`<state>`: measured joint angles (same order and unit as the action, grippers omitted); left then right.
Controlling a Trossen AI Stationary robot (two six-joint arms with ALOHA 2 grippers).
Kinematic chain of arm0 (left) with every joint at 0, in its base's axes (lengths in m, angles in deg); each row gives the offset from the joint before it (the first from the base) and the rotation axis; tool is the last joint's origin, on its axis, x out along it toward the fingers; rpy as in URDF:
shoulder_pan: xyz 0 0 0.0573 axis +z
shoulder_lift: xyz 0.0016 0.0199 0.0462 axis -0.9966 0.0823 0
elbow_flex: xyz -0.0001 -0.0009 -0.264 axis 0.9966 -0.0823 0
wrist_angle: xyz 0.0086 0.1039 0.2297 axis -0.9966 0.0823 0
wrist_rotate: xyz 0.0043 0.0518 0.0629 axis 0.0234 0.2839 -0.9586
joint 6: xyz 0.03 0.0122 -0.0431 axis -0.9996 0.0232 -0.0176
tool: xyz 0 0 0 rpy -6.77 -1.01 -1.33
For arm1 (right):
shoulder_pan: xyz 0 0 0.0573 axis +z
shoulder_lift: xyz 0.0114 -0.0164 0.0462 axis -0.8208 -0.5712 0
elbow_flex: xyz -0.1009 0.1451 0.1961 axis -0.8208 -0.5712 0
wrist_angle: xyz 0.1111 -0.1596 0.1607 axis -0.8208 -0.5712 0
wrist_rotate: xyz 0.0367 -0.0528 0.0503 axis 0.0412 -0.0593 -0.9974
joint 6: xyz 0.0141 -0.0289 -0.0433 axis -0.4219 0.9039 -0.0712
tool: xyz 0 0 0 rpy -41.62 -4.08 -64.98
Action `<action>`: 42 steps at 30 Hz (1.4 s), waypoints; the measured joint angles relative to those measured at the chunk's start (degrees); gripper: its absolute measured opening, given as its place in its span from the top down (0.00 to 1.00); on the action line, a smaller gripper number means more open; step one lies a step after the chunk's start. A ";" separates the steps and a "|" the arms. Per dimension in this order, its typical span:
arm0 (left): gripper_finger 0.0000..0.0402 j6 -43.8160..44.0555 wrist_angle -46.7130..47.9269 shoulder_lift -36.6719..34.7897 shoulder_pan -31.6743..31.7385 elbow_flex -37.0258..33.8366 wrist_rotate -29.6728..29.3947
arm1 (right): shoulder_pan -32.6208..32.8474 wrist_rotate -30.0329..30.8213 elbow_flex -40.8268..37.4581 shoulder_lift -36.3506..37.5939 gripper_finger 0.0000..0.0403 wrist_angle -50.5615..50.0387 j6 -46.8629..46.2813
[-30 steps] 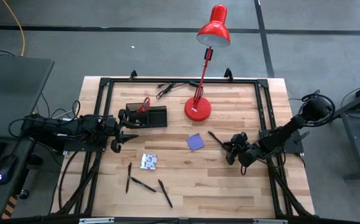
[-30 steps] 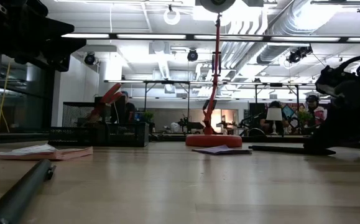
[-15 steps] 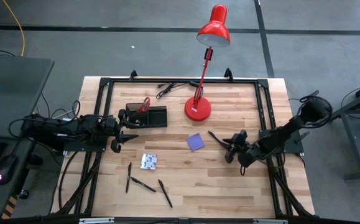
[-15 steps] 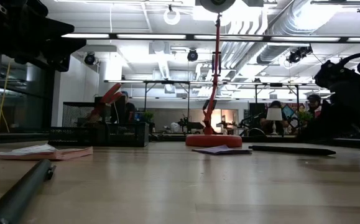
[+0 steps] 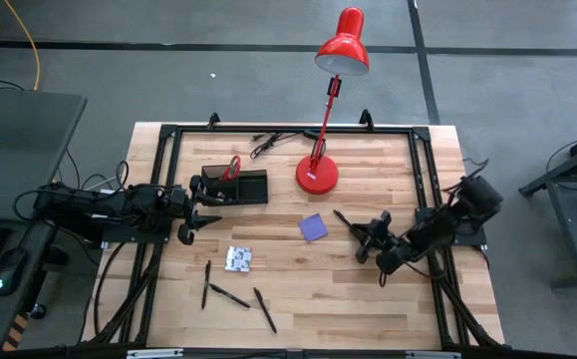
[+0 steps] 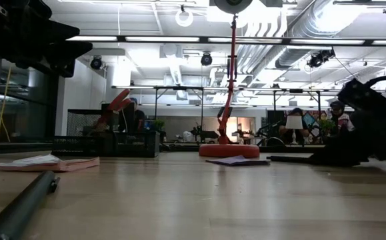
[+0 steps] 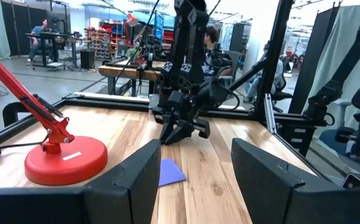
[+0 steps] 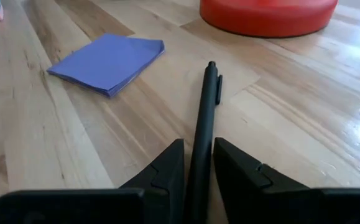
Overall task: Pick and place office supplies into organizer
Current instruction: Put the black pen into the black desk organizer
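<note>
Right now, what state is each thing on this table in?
Right end effector: closed around a black pen lying on the table.
Left end effector: open, empty, beside the organizer.
Red-handled scissors: standing in the organizer.
Purple pad: flat on the table.
Patterned packet: flat.
Red lamp: upright.

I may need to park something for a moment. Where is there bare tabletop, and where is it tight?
Bare wood lies in the near right corner of the table, beside the three loose pens, and along the far edge between the lamp base and the right frame rail. It is tight around the purple pad, where the right gripper closes on a pen, and by the organizer near the left gripper.
</note>
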<state>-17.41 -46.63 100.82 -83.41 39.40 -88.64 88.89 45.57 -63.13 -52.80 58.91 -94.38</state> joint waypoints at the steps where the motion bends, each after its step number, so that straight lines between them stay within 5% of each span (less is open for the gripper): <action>1: 0.54 -0.01 0.00 0.00 0.00 0.00 0.02 | 0.33 0.91 0.00 -1.05 0.79 1.28 0.27; 6: 0.54 -0.01 0.00 0.00 0.00 0.00 -0.30 | 1.67 3.24 0.11 -3.70 0.81 4.83 1.45; 13: 0.54 0.01 -0.04 0.00 0.00 0.02 -0.42 | 1.54 2.97 2.37 -3.93 0.97 3.97 3.04; 18: 0.54 0.90 -1.58 0.00 0.00 0.02 -0.02 | 0.69 2.64 4.69 -3.98 0.92 4.11 4.66; 34: 0.54 3.64 -2.58 0.00 0.00 0.02 0.22 | -4.92 4.09 22.45 -3.97 0.93 4.40 32.51; 42: 0.54 7.30 -2.33 0.00 0.00 0.02 1.19 | -8.79 -3.57 33.21 -3.96 0.96 4.19 47.10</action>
<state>-10.11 -48.96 100.82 -83.41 39.42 -87.45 80.10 42.01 -29.92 -56.76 63.09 -47.28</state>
